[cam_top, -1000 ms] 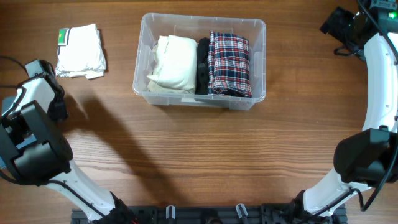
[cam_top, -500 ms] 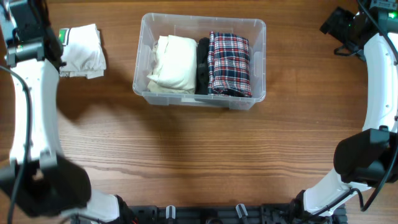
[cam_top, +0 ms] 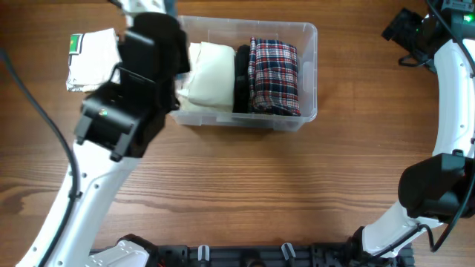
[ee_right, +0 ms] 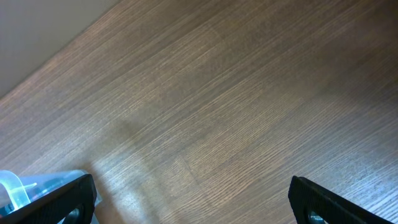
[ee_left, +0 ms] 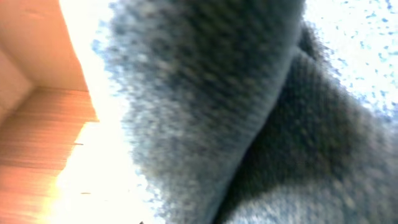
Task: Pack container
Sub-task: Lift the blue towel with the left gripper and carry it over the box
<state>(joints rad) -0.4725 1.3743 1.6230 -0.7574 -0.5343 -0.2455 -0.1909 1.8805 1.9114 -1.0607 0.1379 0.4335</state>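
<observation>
- The container sits on the counter toward the far edge, near the middle, with its long side running left to right.
- Three things lie side by side inside it: a cream folded cloth on the left, a narrow black item in the middle and a plaid folded cloth on the right. The black item is pressed between the other two.
- Your left arm reaches across the overhead view from the near-left, passes over the left end of the container and runs off the far edge. It hides the bin's left wall and part of the cream cloth.
- Your left claw is nearly closed, with something held between its fingers. The left wrist camera is filled by a blurred grey knit fabric very close to the lens, with bright glare and a strip of wood on its left.
- A white folded cloth with a green tag lies on the counter left of the container. The left arm partly covers its right edge.
- Your right arm stands along the right side, well apart from the container.
- Your right claw is spread wide with nothing between its fingers. It hangs over bare wood.
</observation>
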